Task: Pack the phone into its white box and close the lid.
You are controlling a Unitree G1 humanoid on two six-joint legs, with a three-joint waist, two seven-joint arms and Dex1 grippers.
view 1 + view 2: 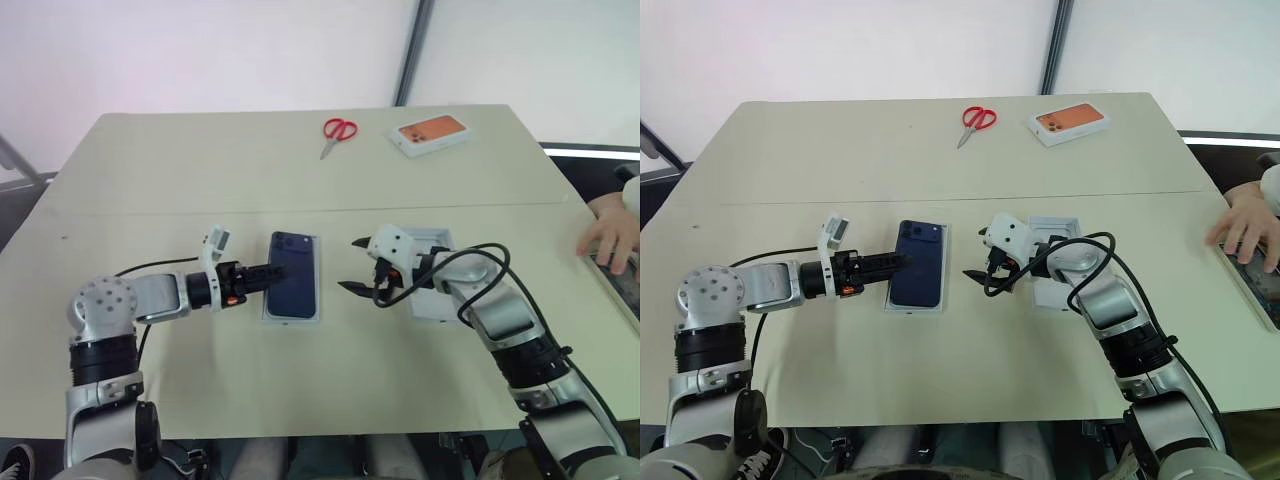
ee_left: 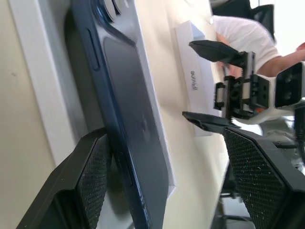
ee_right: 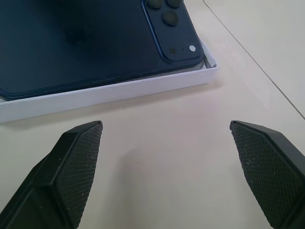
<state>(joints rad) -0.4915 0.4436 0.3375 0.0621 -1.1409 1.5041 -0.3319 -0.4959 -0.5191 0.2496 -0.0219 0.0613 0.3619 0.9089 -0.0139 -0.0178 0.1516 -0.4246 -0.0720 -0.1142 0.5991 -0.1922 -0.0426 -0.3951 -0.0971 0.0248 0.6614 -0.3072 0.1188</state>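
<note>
The phone (image 1: 294,274) lies back up in the white box (image 1: 268,312) at the middle of the counter (image 1: 200,170), its camera cluster at the far corner; in the left wrist view one long edge of the phone sits a little above the box wall, so it looks slightly tilted. The left gripper (image 1: 268,271) reaches in from the left with its jaws part open; one finger (image 2: 90,176) is at the near-left edge of the phone and the box, the other stands free above, and whether the first one really touches cannot be told. The right gripper (image 1: 352,265) hangs just right of the box, apart from it, jaws wide and holding nothing; its wrist view looks at the box wall and the camera corner of the phone. The lid (image 1: 433,295) lies on the counter under the right arm, well to the right of the box and partly hidden by the arm. At the far side lie red scissors (image 1: 337,132) and a box with an orange phone picture (image 1: 431,133), well apart from the rest; a person's hand (image 1: 612,240) rests at the right edge of the counter.
</note>
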